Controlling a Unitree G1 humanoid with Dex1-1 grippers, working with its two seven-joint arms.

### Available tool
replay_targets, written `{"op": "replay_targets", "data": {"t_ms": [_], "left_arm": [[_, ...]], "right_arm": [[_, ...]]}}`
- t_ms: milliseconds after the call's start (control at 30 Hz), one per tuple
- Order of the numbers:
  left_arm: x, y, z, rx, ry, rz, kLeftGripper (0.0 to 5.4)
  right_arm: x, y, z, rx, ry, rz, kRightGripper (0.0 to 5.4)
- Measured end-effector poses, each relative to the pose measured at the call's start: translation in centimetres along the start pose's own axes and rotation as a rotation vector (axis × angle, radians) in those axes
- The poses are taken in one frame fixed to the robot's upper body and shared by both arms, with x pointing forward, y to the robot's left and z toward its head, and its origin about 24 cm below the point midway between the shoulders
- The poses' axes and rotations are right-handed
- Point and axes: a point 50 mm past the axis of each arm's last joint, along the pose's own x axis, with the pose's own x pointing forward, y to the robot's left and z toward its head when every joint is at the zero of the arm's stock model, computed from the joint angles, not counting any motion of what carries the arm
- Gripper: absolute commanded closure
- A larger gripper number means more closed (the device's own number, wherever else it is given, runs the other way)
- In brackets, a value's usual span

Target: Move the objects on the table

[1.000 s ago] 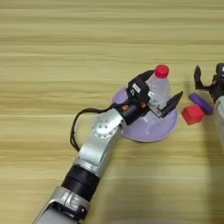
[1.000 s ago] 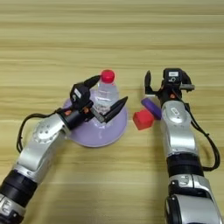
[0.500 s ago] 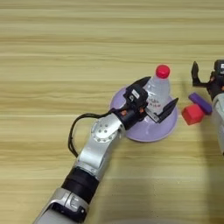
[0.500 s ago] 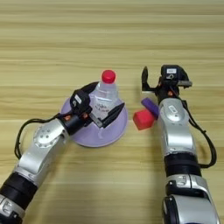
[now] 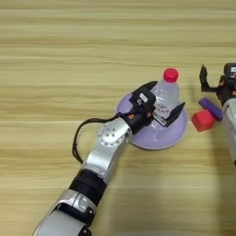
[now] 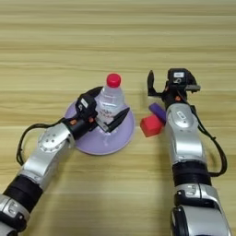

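A clear plastic bottle (image 6: 110, 99) with a red cap stands upright on the round lilac plate (image 6: 94, 140). My left gripper (image 6: 109, 108) reaches in from the lower left and is open. One black finger is behind the bottle's lower body and the other is in front of it to the right. A small red cube (image 6: 150, 125) lies on the table just right of the plate. A small purple block (image 6: 157, 110) touches the cube's far side. My right gripper (image 6: 173, 90) hovers just behind the purple block, open, with nothing between its fingers.
The light wooden table (image 5: 55, 55) fills the view, with bare wood to the left and at the back. My left forearm (image 5: 108, 143) crosses the lower middle, and my right arm (image 6: 184, 147) runs down the right side.
My left gripper's fingers have moved lower around the bottle's lower body. The right gripper has shifted very slightly left. Bottle, cube and block have stayed put.
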Motion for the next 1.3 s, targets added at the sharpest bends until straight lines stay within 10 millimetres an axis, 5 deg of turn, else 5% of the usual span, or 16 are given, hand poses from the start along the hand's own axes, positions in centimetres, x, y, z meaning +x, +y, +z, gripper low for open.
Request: {"op": "replay_targets", "data": {"t_ms": [700,1300], "left_arm": [[0.2,0.3,-1.7,-0.01,0.057,0.018,0.0],[0.2,0.3,-1.5,-0.014,0.037,-0.002,1.83]], "right_arm": [[0.0,0.1,0.0,0.002,0.001,0.003,0.03],[0.0,0.1,0.0,0.002,0.001,0.002,0.0]]}}
